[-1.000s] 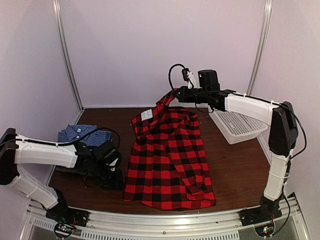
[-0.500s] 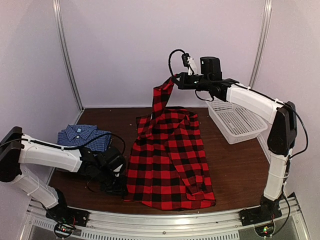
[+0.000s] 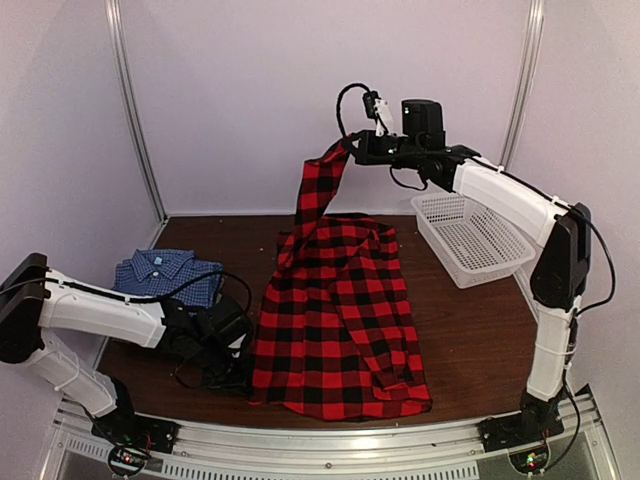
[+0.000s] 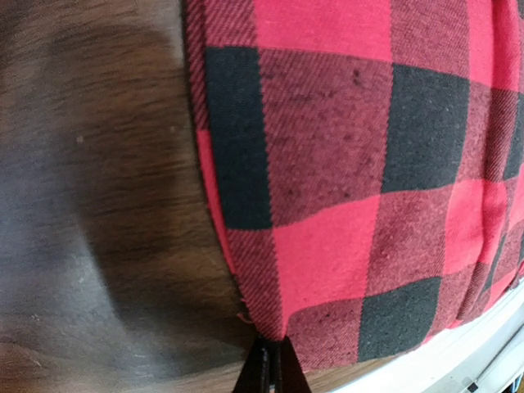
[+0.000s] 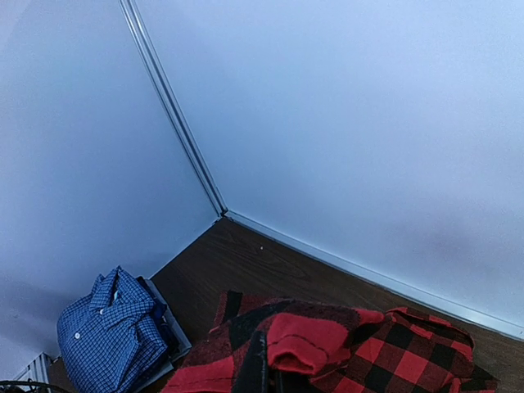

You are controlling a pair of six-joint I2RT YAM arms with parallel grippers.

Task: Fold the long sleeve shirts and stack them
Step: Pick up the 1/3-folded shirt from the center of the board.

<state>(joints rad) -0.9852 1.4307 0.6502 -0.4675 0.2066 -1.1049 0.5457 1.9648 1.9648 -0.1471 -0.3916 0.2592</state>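
Heads up on a couple of things here. Your right end effector (image 3: 352,152) is pinched shut on one end of the plaid shirt (image 3: 340,320) and holds it high above the back of the tabletop (image 3: 470,340). The rest of the shirt lies spread down the middle toward the near edge.

Your left end effector (image 4: 266,372) is pressed together right on the near-left hem corner, and from the wrist view it looks like only a sliver of cloth is in there. That's my main worry: pull up or sideways and that thin bite could slip out, so the corner just flops back.

The other risk is that the raised part is a narrow twisted strip, not a flat panel. Drag from there and I'd guess the body bunches up rather than laying out square.

Also watch your swing. The folded blue shirt (image 3: 165,272) is just behind your left arm and the basket (image 3: 470,245) sits under the right one, so trailing cloth could snag either.
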